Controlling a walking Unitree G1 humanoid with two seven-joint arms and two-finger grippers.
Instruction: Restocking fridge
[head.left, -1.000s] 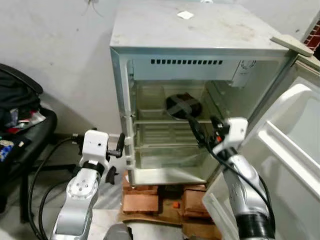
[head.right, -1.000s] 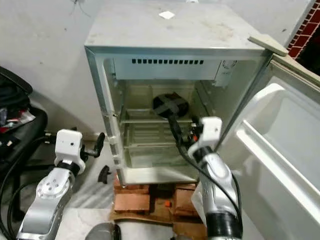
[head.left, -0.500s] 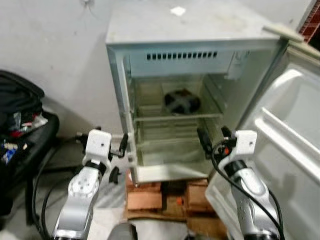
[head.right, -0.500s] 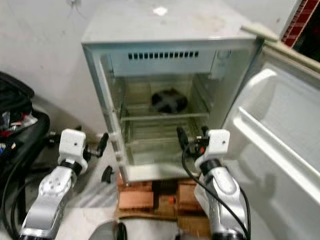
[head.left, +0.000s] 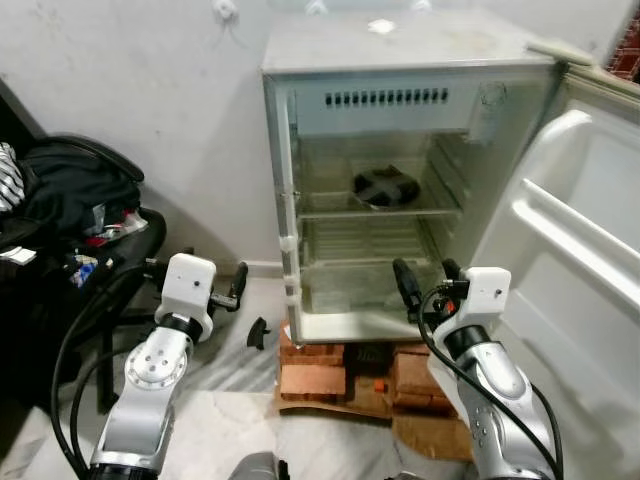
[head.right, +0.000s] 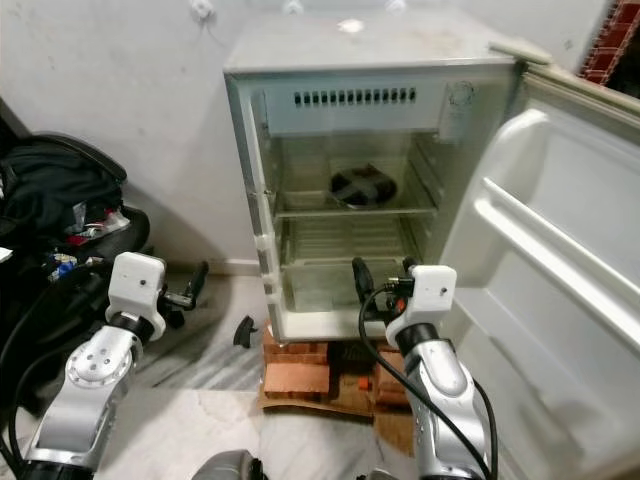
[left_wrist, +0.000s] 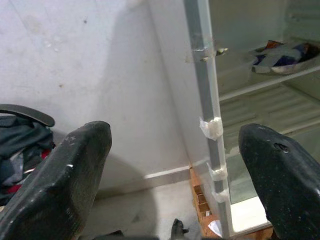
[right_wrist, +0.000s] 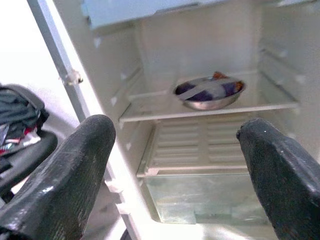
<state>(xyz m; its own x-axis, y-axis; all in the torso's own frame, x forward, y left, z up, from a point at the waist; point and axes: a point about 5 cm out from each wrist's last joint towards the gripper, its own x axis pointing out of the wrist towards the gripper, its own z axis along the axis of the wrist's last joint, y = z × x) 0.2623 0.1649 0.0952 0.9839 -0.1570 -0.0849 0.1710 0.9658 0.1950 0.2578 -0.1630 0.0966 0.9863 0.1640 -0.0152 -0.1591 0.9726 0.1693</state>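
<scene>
Jaws on both sides spread wide and holding nothing: right gripper (head.right: 381, 279) raised in front of the lower part of the open fridge (head.left: 410, 75), left gripper (head.left: 241, 283) off to the left of the cabinet, level with its bottom edge, pointing at the wall. Beyond the right gripper's fingers (right_wrist: 70, 180), one metal bowl (right_wrist: 209, 93) of dark contents with pale strips across it, sitting toward the front of the glass upper shelf (head.right: 355, 211). Below that, a ribbed shelf and a clear crisper drawer (right_wrist: 210, 200), apparently bare. Judged from this: one item stocked, nothing in hand, door (head.right: 540, 250) swung fully open to the right, so more fetching probably left, though no further goods visible near the robot. Fridge propped on bricks (head.left: 312, 368) and flattened cardboard over a pale marbled floor (head.right: 190, 410). Small dark object (head.left: 257, 332) lying on the floor near the fridge's left corner. Scuffed white wall behind; to the left, a black chair (head.left: 90, 260) heaped with dark clothing and clutter.
</scene>
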